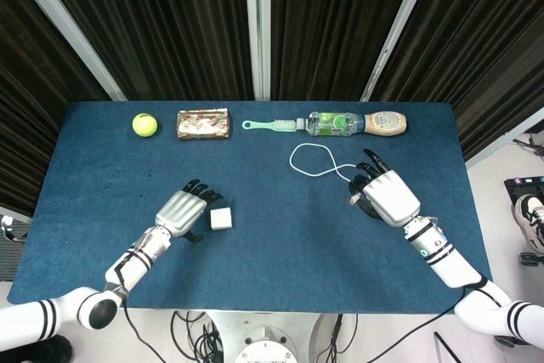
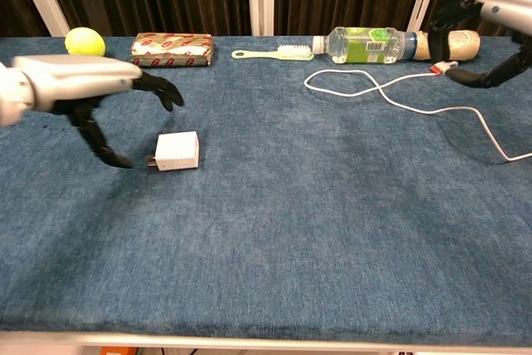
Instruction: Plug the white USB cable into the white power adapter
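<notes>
The white power adapter (image 1: pixel 222 219) (image 2: pixel 177 150) lies on the blue table, left of centre, prongs pointing left. My left hand (image 1: pixel 183 210) (image 2: pixel 83 89) hovers just left of it with fingers spread, one fingertip close to the prongs, gripping nothing. My right hand (image 1: pixel 387 195) (image 2: pixel 499 2) is raised at the right and pinches the plug end (image 2: pixel 443 66) of the white USB cable (image 1: pixel 314 161) (image 2: pixel 366 85). The cable loops on the cloth and trails off to the right.
Along the far edge lie a tennis ball (image 1: pixel 144 125), a wrapped packet (image 1: pixel 203 124), a green brush (image 1: pixel 270 125), a clear bottle (image 1: pixel 333 123) and a tan sauce bottle (image 1: pixel 386 122). The blue cloth (image 1: pixel 280 244) ends at the front edge.
</notes>
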